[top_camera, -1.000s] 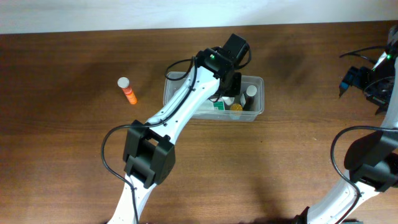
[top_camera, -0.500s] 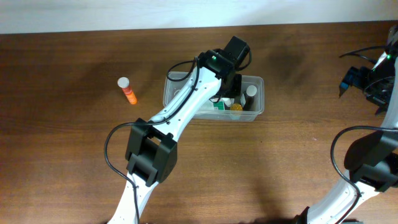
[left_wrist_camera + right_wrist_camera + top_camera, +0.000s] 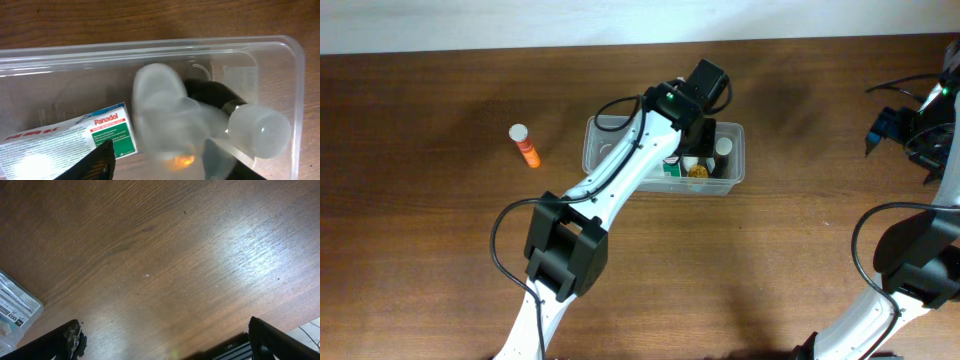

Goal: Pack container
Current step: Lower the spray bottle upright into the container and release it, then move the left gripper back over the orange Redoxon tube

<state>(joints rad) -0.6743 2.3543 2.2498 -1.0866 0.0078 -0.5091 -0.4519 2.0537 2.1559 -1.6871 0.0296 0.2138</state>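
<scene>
The container point(image 3: 600, 140) is a clear plastic tub in the middle of the table. My left gripper point(image 3: 160, 156) hangs inside it, jaws apart. Between and beyond the fingers point(image 3: 102, 162) a white bottle point(image 3: 165, 115) shows only as a blur, with a gap to the left finger. A white and green Panadol box point(image 3: 75, 132) lies in the container point(image 3: 150, 47) to its left. A dark bottle with a white cap point(image 3: 257, 130) lies to its right. My right gripper point(image 3: 165, 345) stands open over bare wood at the far right.
An orange bottle with a white cap point(image 3: 525, 145) lies on the table left of the container. The left arm point(image 3: 620, 180) crosses over the tub's middle. A printed pack point(image 3: 15, 310) shows at the left edge of the right wrist view.
The left jaws have spread apart and the white bottle has come loose inside the container. The left wrist shifted slightly right. The right arm has not moved.
</scene>
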